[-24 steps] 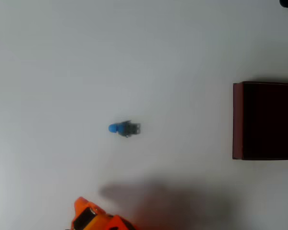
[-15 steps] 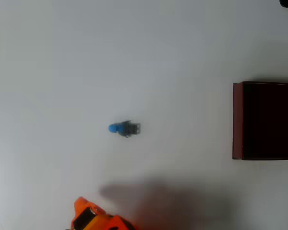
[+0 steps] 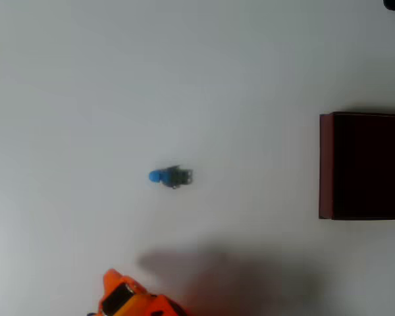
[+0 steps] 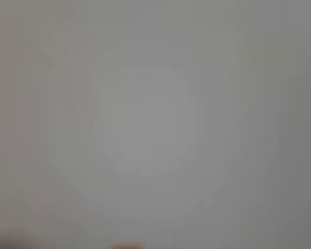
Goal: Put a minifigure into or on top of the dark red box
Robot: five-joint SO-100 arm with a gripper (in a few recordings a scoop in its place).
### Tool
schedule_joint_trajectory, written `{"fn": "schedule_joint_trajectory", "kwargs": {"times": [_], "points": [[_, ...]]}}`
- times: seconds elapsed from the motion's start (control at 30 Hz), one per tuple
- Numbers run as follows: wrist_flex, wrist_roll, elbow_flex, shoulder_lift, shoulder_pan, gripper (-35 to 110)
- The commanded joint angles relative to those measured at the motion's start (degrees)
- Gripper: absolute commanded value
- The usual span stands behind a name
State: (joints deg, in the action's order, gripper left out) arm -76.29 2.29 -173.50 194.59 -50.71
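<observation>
Orange pincer pokes in at the overhead view's 6 o'clock edge — whether it is open or closed I cannot tell. Lying flat on the white surface near centre, blue head toward 9 o'clock, is the minifigure; the dark red box sits well apart at 3 o'clock.
</observation>
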Motion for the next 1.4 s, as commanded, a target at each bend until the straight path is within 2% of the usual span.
{"fn": "schedule_joint_trajectory", "kwargs": {"times": [0.0, 0.07, 0.23, 0.27, 0.3, 0.47, 0.63, 0.93, 1.37], "points": [[-1.58, 0.26, 0.44, 0.88, -3.34, 0], [-1.49, 3.69, 0.44, 0.88, -0.09, 0], [-1.49, 3.34, 0.44, 0.88, 4.48, 19], [-0.70, 6.68, 0.88, 0.88, 4.92, 22], [2.81, 13.97, 1.23, 0.88, 3.87, 20], [5.45, 15.29, 4.83, 0.79, 4.04, 21], [0.18, 18.02, 11.07, -1.49, 11.69, 21], [-0.44, 12.74, 31.29, -38.06, 25.93, 25], [5.98, 6.50, 42.01, -66.62, 34.19, 24]]}}
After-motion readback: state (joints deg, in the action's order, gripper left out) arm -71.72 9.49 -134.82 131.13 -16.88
